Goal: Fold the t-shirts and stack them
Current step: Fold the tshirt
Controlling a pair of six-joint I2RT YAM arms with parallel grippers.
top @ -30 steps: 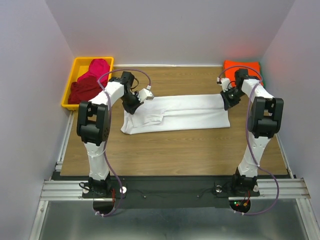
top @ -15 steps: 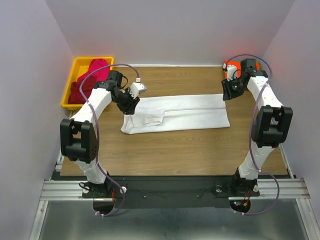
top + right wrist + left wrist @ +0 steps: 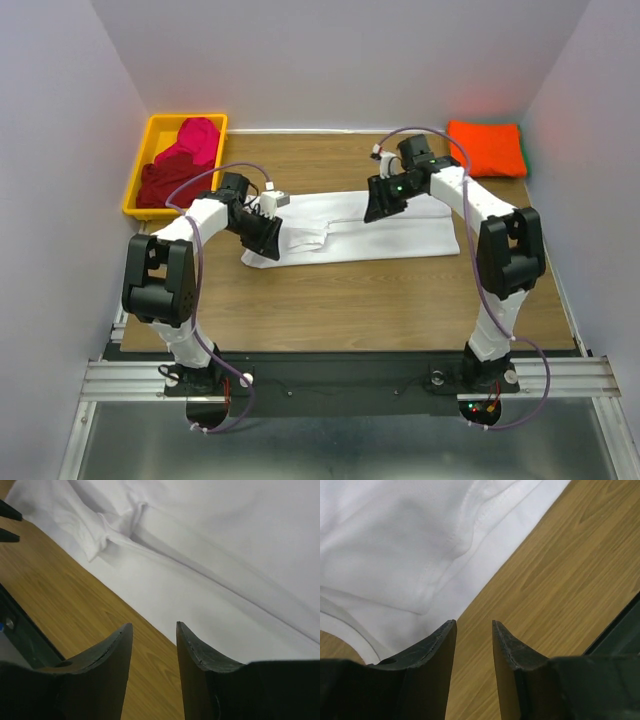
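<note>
A white t-shirt [image 3: 400,232] lies folded into a long strip across the middle of the table. It also shows in the left wrist view [image 3: 395,540] and the right wrist view [image 3: 225,555]. My left gripper [image 3: 265,236] is low over the strip's left end, open and empty [image 3: 474,626], with its tips over bare wood at the cloth's edge. My right gripper [image 3: 381,201] is over the strip's near edge near its middle, open and empty [image 3: 154,626]. A folded bright orange t-shirt [image 3: 487,147] lies at the back right.
A yellow bin [image 3: 150,135] at the back left holds a dark red t-shirt [image 3: 165,183] and a magenta one [image 3: 195,140]. Grey walls close in the left, right and back. A black rail runs along the near edge.
My right gripper has swung left from beside the orange t-shirt to over the white strip's middle. My left gripper has moved nearer, over the strip's left end.
</note>
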